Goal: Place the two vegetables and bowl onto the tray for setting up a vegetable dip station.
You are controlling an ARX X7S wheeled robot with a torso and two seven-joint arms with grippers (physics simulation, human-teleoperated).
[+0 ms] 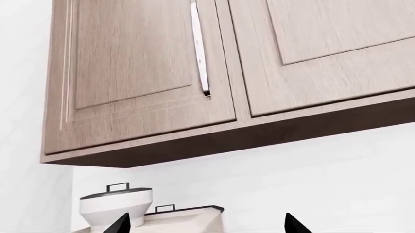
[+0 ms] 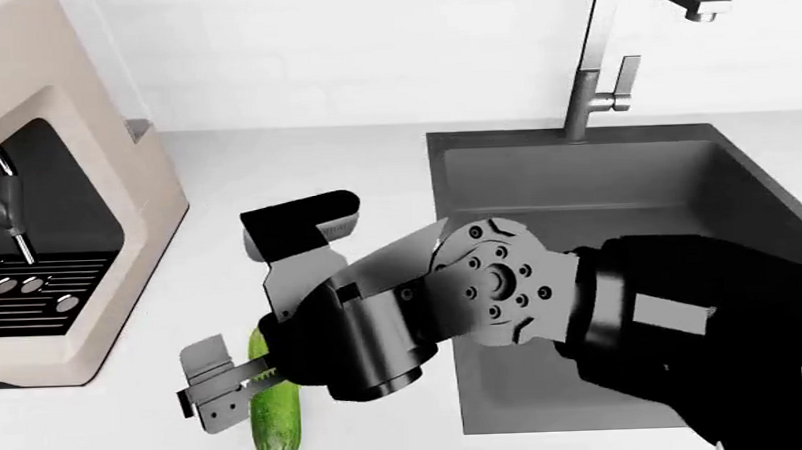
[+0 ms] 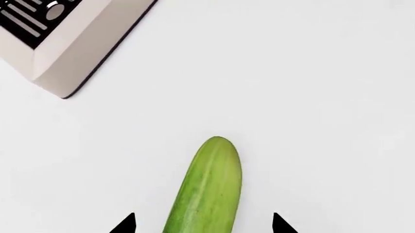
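1 cucumber [image 3: 206, 189] lies flat on the white counter [image 3: 311, 97], between the coffee machine [image 2: 52, 187] and the sink basin [image 2: 575, 229], and my right pincer [image 3: 203, 224] hangs over it with its jaws apart, 1 fingertip on each side. I judge it firm, smooth, fairly light and apt to roll, so I would clamp it mid-length, across its width. I can read no writing or brand anywhere.
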